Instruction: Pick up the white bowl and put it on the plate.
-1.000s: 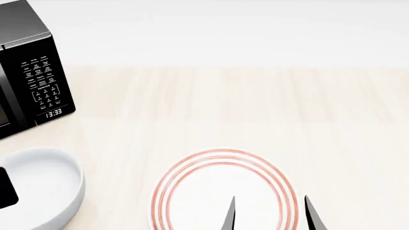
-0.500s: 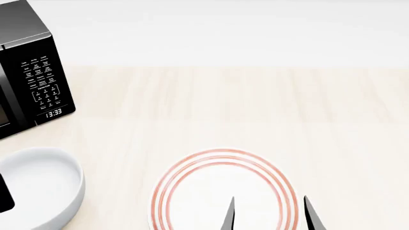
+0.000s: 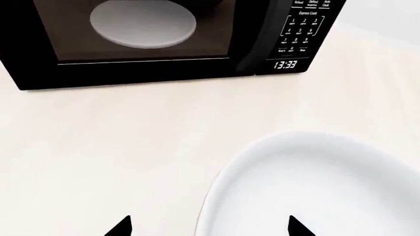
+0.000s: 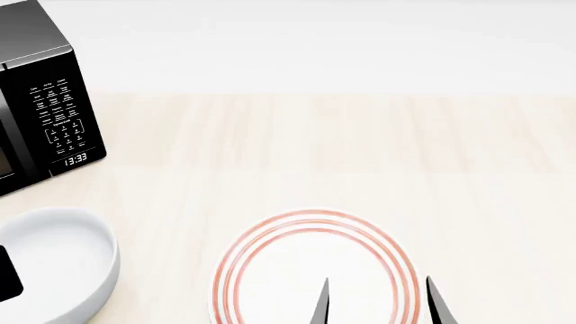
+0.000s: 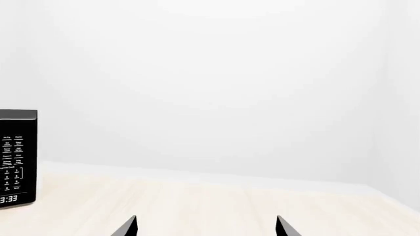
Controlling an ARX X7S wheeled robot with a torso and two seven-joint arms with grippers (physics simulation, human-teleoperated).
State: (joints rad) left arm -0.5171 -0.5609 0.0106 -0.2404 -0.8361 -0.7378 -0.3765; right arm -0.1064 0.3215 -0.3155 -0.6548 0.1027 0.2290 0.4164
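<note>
The white bowl (image 4: pixel 63 260) sits on the counter at the lower left of the head view, in front of the microwave. To its right lies the plate (image 4: pixel 288 260), flat, with red rings round its rim. My left gripper (image 3: pixel 210 228) is open and straddles the white bowl's (image 3: pixel 315 187) left rim, one fingertip outside and one over the inside. One dark finger (image 4: pixel 9 273) of it shows at the head view's left edge. My right gripper (image 4: pixel 378 304) hangs open over the plate's near right part, with nothing between its fingertips (image 5: pixel 128 227).
A black microwave (image 4: pixel 40 115) stands at the back left with its door shut; a pale dish (image 3: pixel 143 23) shows through its window. The light wooden counter (image 4: pixel 360 148) runs back to a white wall (image 5: pixel 210 73).
In the head view the left gripper's dark finger has sunk slightly at the bowl's left side. The right gripper's tips have drifted a touch lower and left. Bowl and plate have not moved.
</note>
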